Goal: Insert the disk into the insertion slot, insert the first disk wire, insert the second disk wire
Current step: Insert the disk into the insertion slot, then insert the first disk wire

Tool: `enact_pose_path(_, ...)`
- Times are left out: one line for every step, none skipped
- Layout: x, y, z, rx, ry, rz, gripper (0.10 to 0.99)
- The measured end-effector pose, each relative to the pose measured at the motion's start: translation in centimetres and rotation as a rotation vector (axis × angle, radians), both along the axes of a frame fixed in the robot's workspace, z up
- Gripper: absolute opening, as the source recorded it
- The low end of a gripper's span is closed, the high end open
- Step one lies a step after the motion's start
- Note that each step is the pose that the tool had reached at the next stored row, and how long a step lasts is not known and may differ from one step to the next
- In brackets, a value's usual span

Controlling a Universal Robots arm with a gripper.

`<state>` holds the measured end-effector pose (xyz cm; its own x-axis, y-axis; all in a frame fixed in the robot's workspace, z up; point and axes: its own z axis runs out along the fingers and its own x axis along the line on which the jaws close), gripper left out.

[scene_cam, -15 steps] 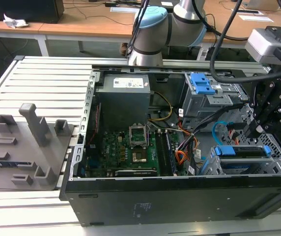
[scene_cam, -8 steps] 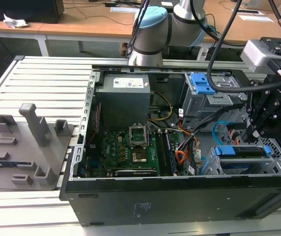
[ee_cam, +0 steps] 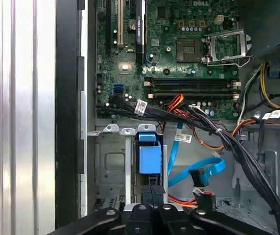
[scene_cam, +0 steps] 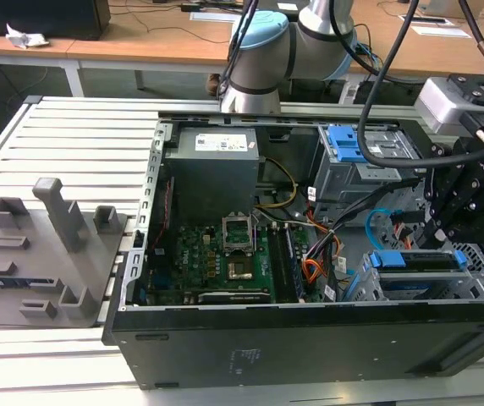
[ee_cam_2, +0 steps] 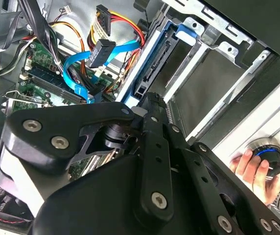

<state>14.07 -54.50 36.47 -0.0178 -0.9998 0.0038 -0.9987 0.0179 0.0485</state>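
Black link bars of the claw (ee_cam: 152, 190) cross the foreground in both wrist views. Its two fingers (ee_cam_2: 154, 147) are pressed together, their tips at the outer end of the disk (ee_cam: 150, 157); whether they touch it I cannot tell. That disk, in its blue carrier, sits inside the insertion slot (ee_cam: 129, 156), a bay of the grey perforated cage, which in the exterior view stands in the case corner at the exterior view's right. Just beside the cage the blue disk wire (ee_cam: 206, 169) loops loose, its black plug apart from the disk. A red-and-yellow wire (ee_cam_2: 130, 24) with a black plug hangs near it, also apart from the disk. Beyond them lies the green motherboard (ee_cam: 179, 58), and a taller grey cage with a blue latch (scene_cam: 352, 148) stands farther back. The open computer case (scene_cam: 310, 342) lies on a slatted metal desk (scene_cam: 64, 139), with a grey fixture tray (scene_cam: 39, 254) at the exterior view's left. In the second wrist view a person's hand (ee_cam_2: 252, 171) rests on a blue-ringed knob (ee_cam_2: 268, 154) outside the case.
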Motion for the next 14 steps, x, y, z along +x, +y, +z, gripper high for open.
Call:
enact_pose_path(0.0, 0.0, 0.0, 0.0, 0.0, 0.0, 0.106)
enact_pose_path(0.0, 0.0, -0.01, 0.0, 0.0, 0.0, 0.106)
enact_pose_path(0.0, 0.0, -0.02, 0.0, 0.0, 0.0, 0.106)
enact_pose_path(0.0, 0.0, -0.02, 0.0, 0.0, 0.0, 0.106)
enact_pose_path(0.0, 0.0, -0.02, 0.0, 0.0001, 0.0, 0.106)
enact_pose_path(0.0, 0.0, -0.02, 0.0, 0.0, 0.0, 0.106)
enact_pose_path(0.0, 0.0, -0.03, 0.0, 0.0, 0.0, 0.106)
enact_pose_path(0.0, 0.0, -0.03, 0.0, 0.0, 0.0, 0.106)
enact_pose_path(0.0, 0.0, -0.03, 0.0, 0.0, 0.0, 0.106)
enact_pose_path(0.0, 0.0, -0.03, 0.0, 0.0, 0.0, 0.106)
enact_pose_path(0.0, 0.0, -0.03, 0.0, 0.0, 0.0, 0.106)
enact_pose_path(0.0, 0.0, -0.04, 0.0, 0.0, 0.0, 0.106)
enact_pose_path(0.0, 0.0, -0.04, 0.0, 0.0001, 0.0, 0.114)
enact_pose_path(0.0, 0.0, -0.04, 0.0, 0.0, 0.0, 0.169)
